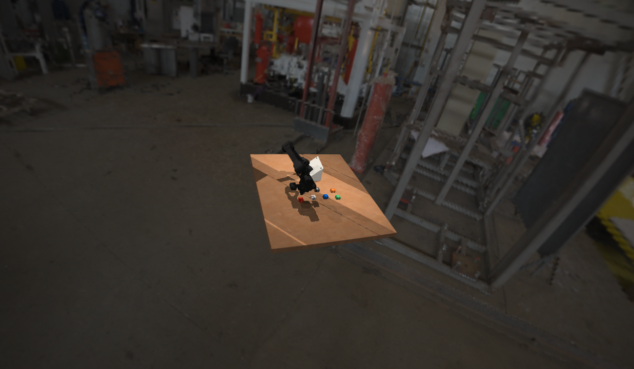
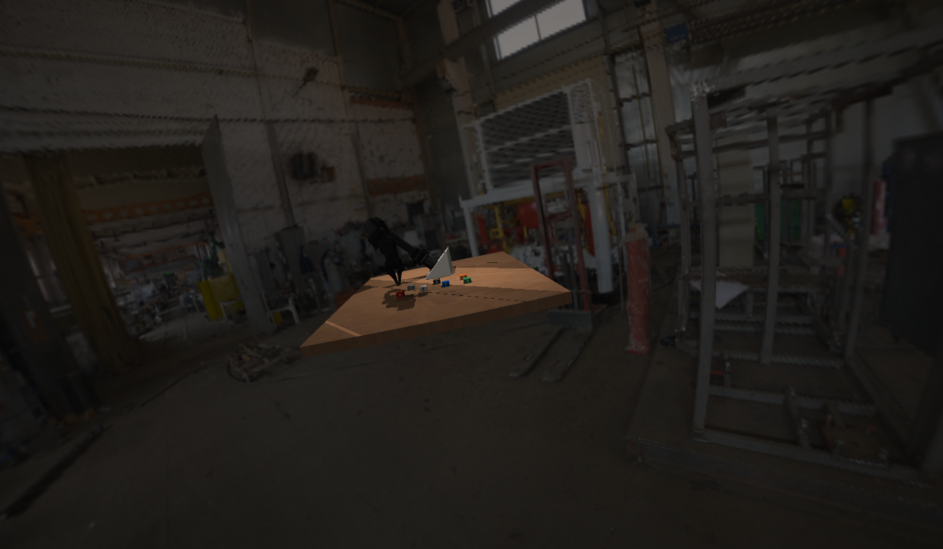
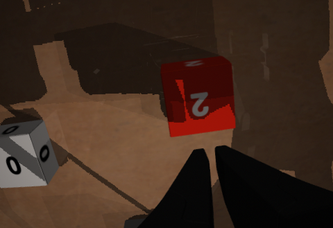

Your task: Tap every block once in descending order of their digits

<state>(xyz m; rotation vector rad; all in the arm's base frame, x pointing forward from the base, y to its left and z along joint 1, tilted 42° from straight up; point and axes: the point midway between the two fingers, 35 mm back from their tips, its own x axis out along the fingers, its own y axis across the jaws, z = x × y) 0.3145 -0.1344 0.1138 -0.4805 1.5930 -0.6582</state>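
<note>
My gripper (image 2: pixel 398 284) (image 3: pixel 209 158) is shut and empty, above the table beside the red block. The red block (image 1: pixel 300 199) (image 2: pixel 399 293) (image 3: pixel 202 124) shows a 2 and lies just beyond the fingertips in the wrist view. A white block (image 1: pixel 313 197) (image 2: pixel 423 289) (image 3: pixel 24 176) shows a 0, at the wrist view's left edge. A grey block (image 2: pixel 411 287) (image 3: pixel 133 222) is mostly cut off in the wrist view. A dark block (image 1: pixel 317 189) (image 2: pixel 436 280), a blue block (image 1: pixel 325 196) (image 2: pixel 445 283), a green block (image 1: pixel 338 197) (image 2: pixel 466 280) and an orange block (image 1: pixel 332 189) (image 2: pixel 463 276) have unreadable digits.
A white wedge-shaped box (image 1: pixel 316 170) (image 2: pixel 443 265) stands behind the blocks, near the arm's base. The wooden table (image 1: pixel 284 231) (image 2: pixel 365 320) carries everything, and the arm's shadow falls around the red block.
</note>
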